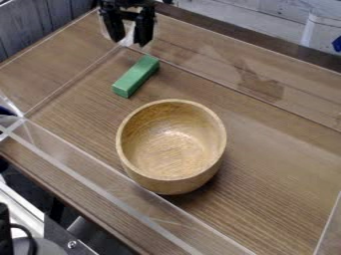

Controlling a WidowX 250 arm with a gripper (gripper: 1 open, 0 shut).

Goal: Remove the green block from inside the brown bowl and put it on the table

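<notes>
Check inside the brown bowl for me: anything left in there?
The brown bowl shows only bare wood grain inside; its near inner wall is hidden behind the rim. The green block lies on the table beyond the bowl.

A robot test bench in a lab: a wood-grain surface fenced by clear acrylic walls, with cables hanging below its near-left edge.

Around my worktop stand clear acrylic walls; beyond the far edge I see pale, blurred surfaces.
</notes>
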